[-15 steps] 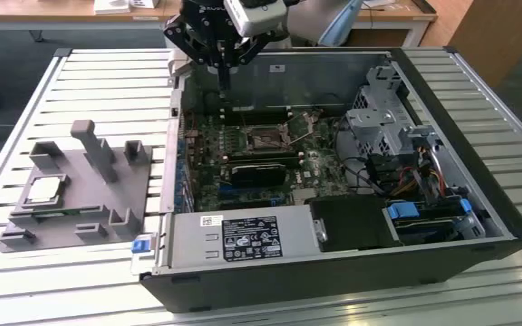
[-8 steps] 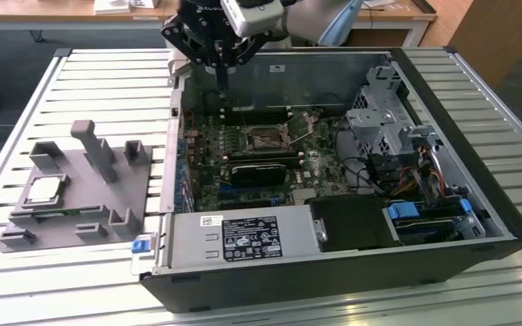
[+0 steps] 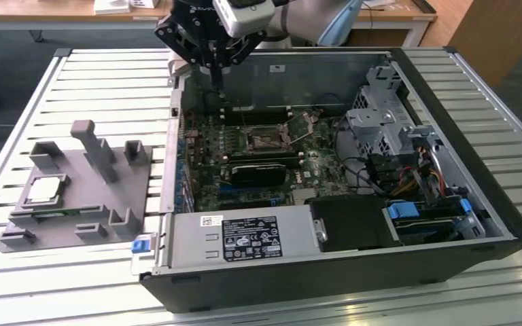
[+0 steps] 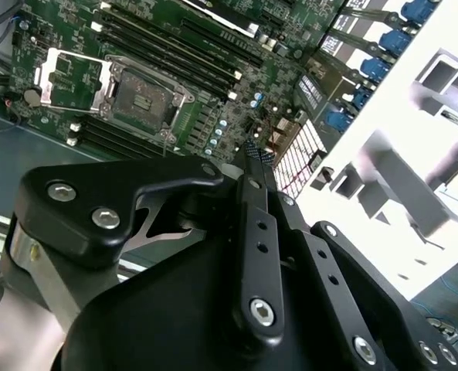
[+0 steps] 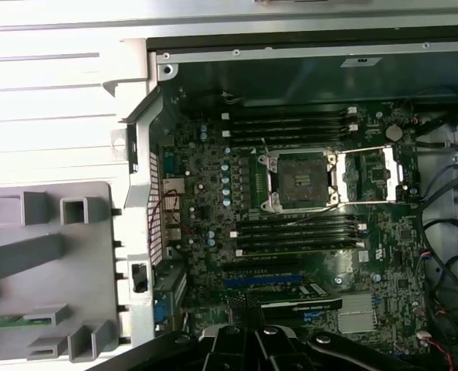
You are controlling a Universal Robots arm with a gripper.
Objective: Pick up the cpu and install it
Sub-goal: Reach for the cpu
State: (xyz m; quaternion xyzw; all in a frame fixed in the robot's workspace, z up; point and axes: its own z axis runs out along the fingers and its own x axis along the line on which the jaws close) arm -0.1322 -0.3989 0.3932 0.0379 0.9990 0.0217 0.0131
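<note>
Item, task unstarted: cpu (image 3: 45, 189) lay on the grey fixture (image 3: 93, 197), socket (image 5: 302, 179) stood open and empty, hand (image 3: 215, 85) closed, gripping nothing, above the case (image 3: 320, 75).

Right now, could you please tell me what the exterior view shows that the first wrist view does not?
Exterior view: the cpu lying on the grey fixture, and the power supply. First wrist view: the coin battery beside the socket's opened frame. Both: the empty socket, the grey fixture and the hand.
</note>
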